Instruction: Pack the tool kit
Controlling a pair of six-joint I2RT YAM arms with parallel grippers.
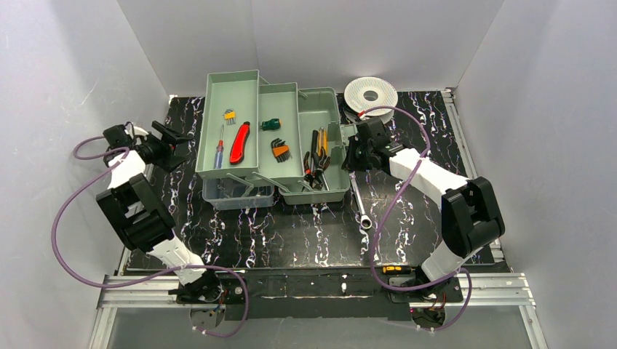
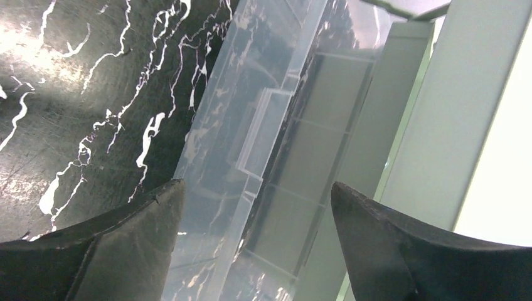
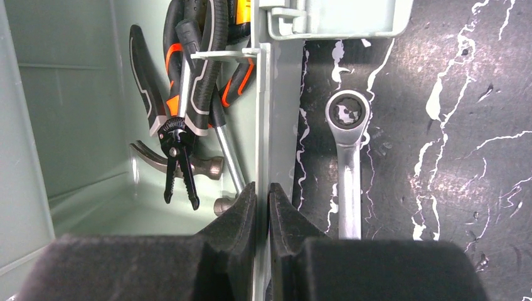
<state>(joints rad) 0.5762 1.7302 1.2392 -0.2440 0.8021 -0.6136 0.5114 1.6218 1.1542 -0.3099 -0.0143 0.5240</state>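
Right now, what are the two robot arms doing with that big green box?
The right gripper is pinched shut on the right wall of the open pale green plastic toolbox. The left gripper hangs open beside its clear plastic lid, holding nothing. Black-and-orange pliers lie inside, but a silver ratchet wrench lies outside on the black marbled table.

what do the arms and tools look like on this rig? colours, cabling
Identical pair. Left arm and right arm: white links, blocky black joint housings. A purple cable loops loose along each. Left tool and right tool have matte black wedge-shaped fingers. No sleeves or readable markings.
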